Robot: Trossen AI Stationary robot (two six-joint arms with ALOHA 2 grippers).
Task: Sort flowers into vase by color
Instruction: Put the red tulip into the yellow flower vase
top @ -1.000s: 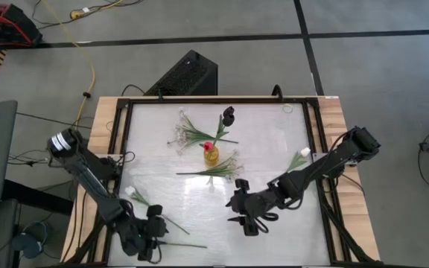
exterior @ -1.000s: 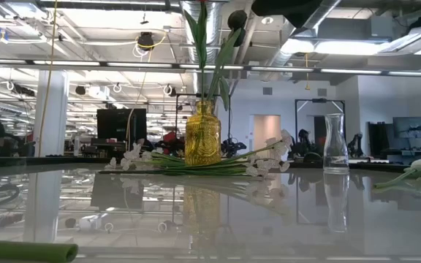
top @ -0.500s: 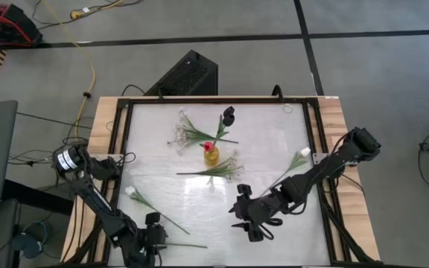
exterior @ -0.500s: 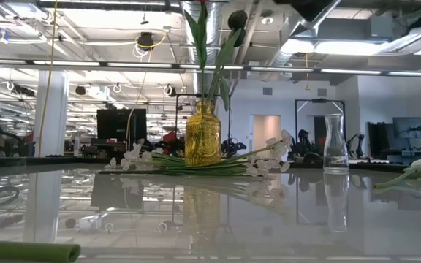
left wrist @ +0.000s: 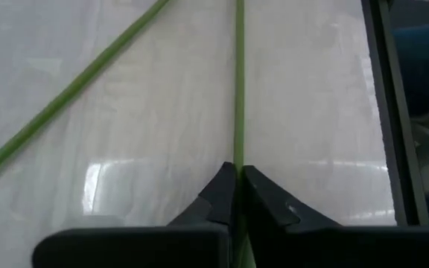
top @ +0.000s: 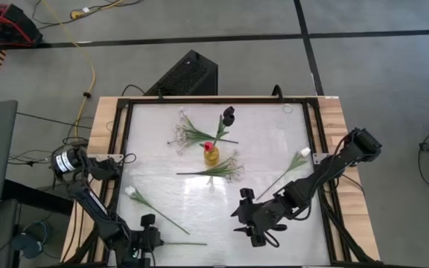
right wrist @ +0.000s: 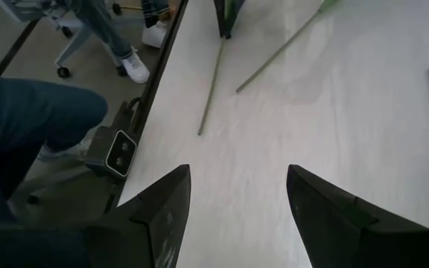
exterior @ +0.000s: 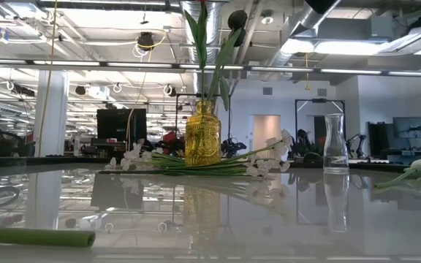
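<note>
A yellow vase (top: 211,155) stands mid-table with a red bud and a dark bloom in it, also seen in the low view as the yellow vase (exterior: 202,135). Sprays of tiny white blossoms (top: 228,168) lie beside it. A white-bud flower (top: 155,211) lies near left, and another white-bud flower (top: 293,163) lies at the right. My left gripper (top: 144,240) is at the near left edge, shut on a bare green stem (top: 181,243). My right gripper (top: 249,222) hangs open over the near middle of the table with nothing between its fingers. My left gripper pinches the green stem near its left end (left wrist: 238,152) between its two fingertips. The fingers come from the table's left, slanting down, and lie along the stem. The rest of the stem (right wrist: 212,82) lies on the table, running toward the right.
A clear glass vase (exterior: 335,143) stands at the far right. More blossom sprays (top: 185,134) lie far left of the yellow vase. A black frame (top: 124,141) rims the table. A person's legs (right wrist: 43,112) show beyond the near edge.
My left gripper has moved down toward the near left edge and has shut on the green stem. My right gripper has drifted a little toward the near edge and stays open.
</note>
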